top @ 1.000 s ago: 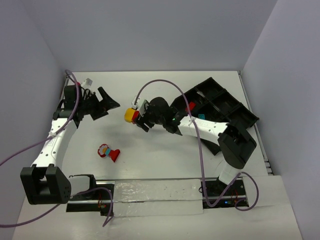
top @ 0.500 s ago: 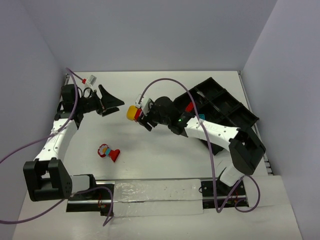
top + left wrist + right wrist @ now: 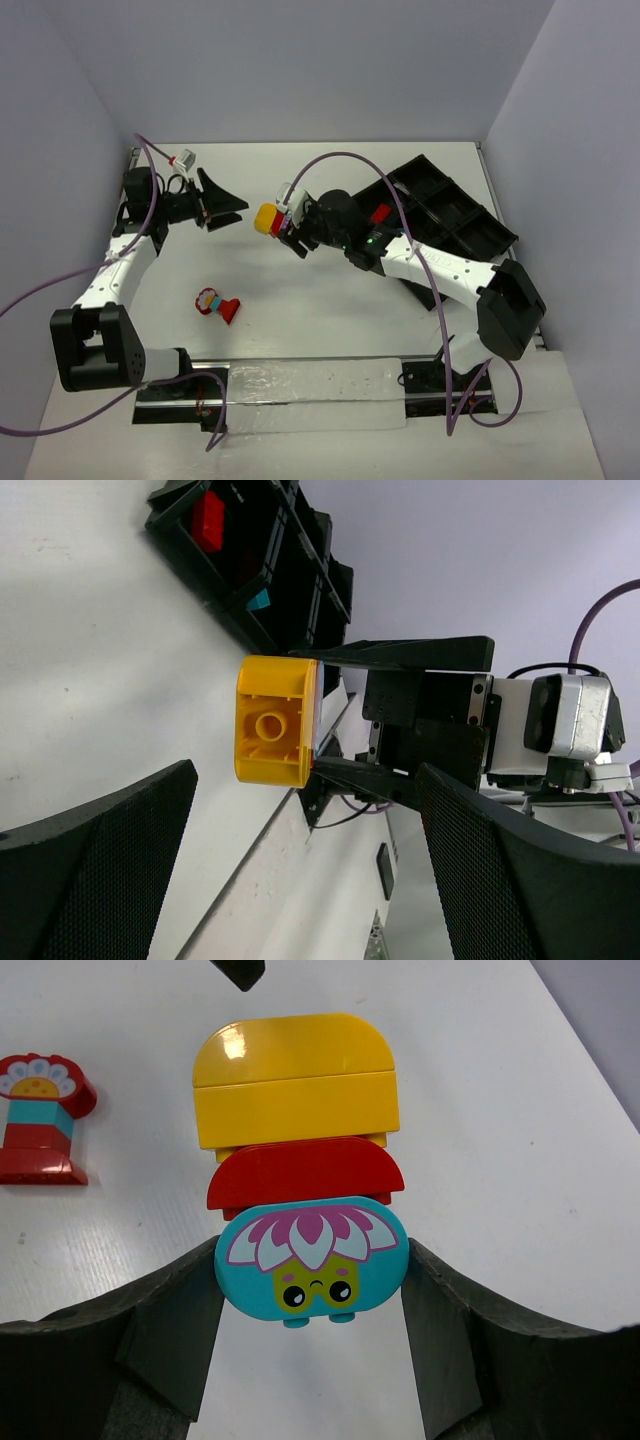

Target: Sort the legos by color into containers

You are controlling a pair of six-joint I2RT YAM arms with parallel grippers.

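Observation:
My right gripper (image 3: 283,221) is shut on a stacked lego clump (image 3: 300,1160): a cyan flower-face brick (image 3: 311,1260) between the fingers, a red brick (image 3: 305,1172) and a yellow brick (image 3: 295,1080) beyond it. It holds the clump above the table's middle (image 3: 267,218). My left gripper (image 3: 240,209) is open and empty, pointing at the clump from the left; its view shows the yellow brick's hollow end (image 3: 272,720). A second clump (image 3: 217,304) of red and cyan bricks lies on the table, also in the right wrist view (image 3: 38,1120). The black divided tray (image 3: 470,225) sits at the right.
The tray holds a red brick (image 3: 381,213), also seen in the left wrist view (image 3: 208,520), and a cyan brick (image 3: 259,601). A small white and red connector sits on my left arm. Purple cables (image 3: 340,160) arch over the arms. Grey walls enclose the table.
My right gripper has carried the clump slightly up and right. My left gripper has swung right, closer to the clump. The clump on the table has not moved.

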